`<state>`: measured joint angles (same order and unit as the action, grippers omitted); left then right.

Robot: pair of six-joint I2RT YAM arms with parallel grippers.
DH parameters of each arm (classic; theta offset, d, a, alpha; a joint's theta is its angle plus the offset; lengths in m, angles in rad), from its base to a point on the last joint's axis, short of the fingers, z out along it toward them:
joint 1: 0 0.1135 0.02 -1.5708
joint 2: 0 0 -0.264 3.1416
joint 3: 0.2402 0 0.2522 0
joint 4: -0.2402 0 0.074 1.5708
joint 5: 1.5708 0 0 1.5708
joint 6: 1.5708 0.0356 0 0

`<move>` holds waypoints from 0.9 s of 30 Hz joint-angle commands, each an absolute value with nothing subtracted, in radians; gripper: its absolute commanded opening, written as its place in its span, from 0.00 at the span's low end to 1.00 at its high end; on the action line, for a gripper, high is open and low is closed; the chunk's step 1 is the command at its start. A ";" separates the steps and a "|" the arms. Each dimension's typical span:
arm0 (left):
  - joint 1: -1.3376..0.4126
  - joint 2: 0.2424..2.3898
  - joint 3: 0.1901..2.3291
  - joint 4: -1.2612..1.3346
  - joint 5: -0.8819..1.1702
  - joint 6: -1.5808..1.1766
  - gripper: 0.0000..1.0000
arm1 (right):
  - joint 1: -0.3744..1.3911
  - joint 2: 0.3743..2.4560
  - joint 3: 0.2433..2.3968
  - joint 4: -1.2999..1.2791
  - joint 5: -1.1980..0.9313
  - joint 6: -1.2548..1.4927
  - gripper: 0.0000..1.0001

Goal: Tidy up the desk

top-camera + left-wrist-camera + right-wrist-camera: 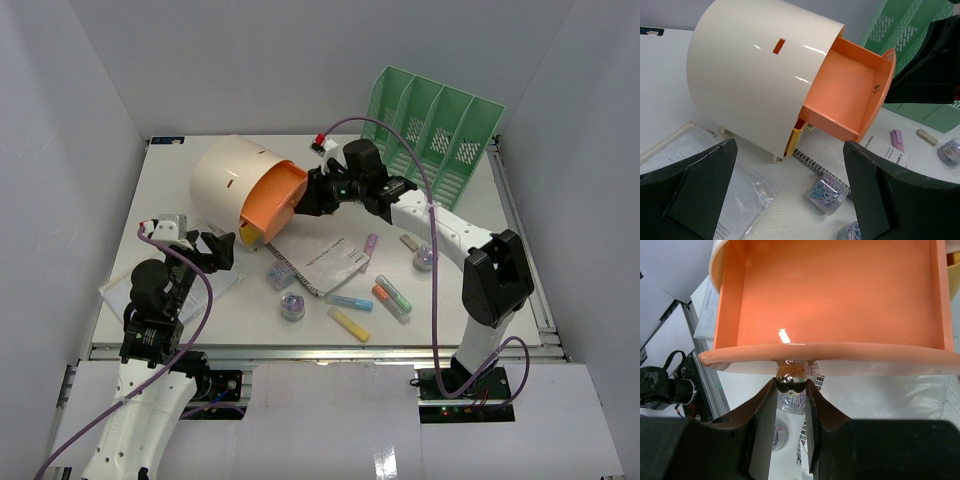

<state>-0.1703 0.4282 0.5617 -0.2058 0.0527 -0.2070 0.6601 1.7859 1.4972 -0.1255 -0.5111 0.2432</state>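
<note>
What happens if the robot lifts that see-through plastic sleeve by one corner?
Probably it droops: the plastic sleeve looks thin and lies flat on the desk. It is likely light too, and its smooth film could slip when pinched.

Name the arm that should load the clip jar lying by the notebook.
Left, probably. The left tool is open and free, that clip jar just ahead; the right tool is shut on the orange drawer's knob.

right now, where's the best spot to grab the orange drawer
By the small round knob at the middle of the front of the drawer, coming straight at that front with a finger on each side. The front is a smooth curved face with nothing else to pinch. The right gripper is shut on the knob this way.
</note>
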 commanded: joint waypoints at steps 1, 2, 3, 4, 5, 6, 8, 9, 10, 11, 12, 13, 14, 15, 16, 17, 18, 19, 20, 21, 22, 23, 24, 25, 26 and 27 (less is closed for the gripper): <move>-0.170 0.423 0.552 -0.199 0.069 -0.202 0.98 | 0.659 1.734 1.468 -0.078 -0.494 0.212 0.21; -0.170 0.422 0.552 -0.199 0.071 -0.201 0.98 | 0.658 1.730 1.463 -0.077 -0.494 0.210 0.22; -0.170 0.422 0.552 -0.199 0.073 -0.202 0.98 | 0.656 1.729 1.457 -0.075 -0.494 0.209 0.24; -0.170 0.421 0.552 -0.199 0.074 -0.202 0.98 | 0.655 1.728 1.453 -0.073 -0.494 0.207 0.25; -0.170 0.420 0.552 -0.199 0.076 -0.202 0.98 | 0.655 1.727 1.451 -0.072 -0.494 0.204 0.28; -0.169 0.420 0.552 -0.199 0.081 -0.201 0.98 | 0.652 1.727 1.451 -0.072 -0.497 0.201 0.31; -0.170 0.420 0.552 -0.198 0.085 -0.202 0.98 | 0.652 1.727 1.453 -0.074 -0.495 0.192 0.50; -0.170 0.420 0.552 -0.198 0.087 -0.202 0.98 | 0.651 1.725 1.453 -0.075 -0.495 0.185 0.58; -0.170 0.420 0.552 -0.198 0.088 -0.202 0.98 | 0.650 1.723 1.453 -0.077 -0.496 0.180 0.65; -0.170 0.420 0.551 -0.197 0.091 -0.202 0.98 | 0.649 1.718 1.453 -0.078 -0.496 0.172 0.71; -0.170 0.420 0.551 -0.196 0.094 -0.201 0.98 | 0.645 1.710 1.451 -0.080 -0.497 0.161 0.78; -0.170 0.421 0.551 -0.196 0.097 -0.201 0.98 | 0.642 1.703 1.447 -0.081 -0.500 0.148 0.85; -0.170 0.422 0.551 -0.196 0.100 -0.201 0.98 | 0.639 1.696 1.437 -0.082 -0.505 0.138 0.92; -0.170 0.423 0.551 -0.195 0.106 -0.201 0.98 | 0.633 1.684 1.427 -0.083 -0.506 0.126 0.95; -0.170 0.424 0.550 -0.195 0.111 -0.202 0.98 | 0.628 1.672 1.422 -0.083 -0.510 0.110 0.97; -0.170 0.425 0.550 -0.194 0.117 -0.202 0.98 | 0.623 1.658 1.414 -0.082 -0.518 0.095 0.98; -0.170 0.425 0.550 -0.193 0.126 -0.201 0.98 | 0.619 1.642 1.398 -0.081 -0.536 0.081 0.99; -0.170 0.426 0.549 -0.193 0.129 -0.201 0.98 | 0.611 1.636 1.389 -0.081 -0.552 0.062 0.96; -0.170 0.426 0.549 -0.192 0.133 -0.201 0.98 | 0.606 1.627 1.380 -0.081 -0.571 0.042 0.95; -0.170 0.428 0.550 -0.191 0.141 -0.202 0.98 | 0.598 1.613 1.364 -0.081 -0.598 0.026 0.95; -0.170 0.429 0.550 -0.190 0.148 -0.202 0.98 | 0.590 1.600 1.347 -0.081 -0.625 0.010 0.94; -0.170 0.430 0.551 -0.190 0.155 -0.202 0.98 | 0.579 1.584 1.329 -0.084 -0.649 -0.016 0.94; -0.170 0.431 0.551 -0.189 0.161 -0.201 0.98 | 0.568 1.568 1.310 -0.089 -0.673 -0.046 0.94; -0.170 0.432 0.550 -0.188 0.167 -0.202 0.98 | 0.556 1.551 1.289 -0.095 -0.697 -0.078 0.94; -0.170 0.433 0.550 -0.188 0.171 -0.203 0.98 | 0.542 1.531 1.265 -0.103 -0.723 -0.113 0.93; -0.170 0.434 0.549 -0.187 0.176 -0.204 0.98 | 0.528 1.513 1.243 -0.112 -0.746 -0.146 0.93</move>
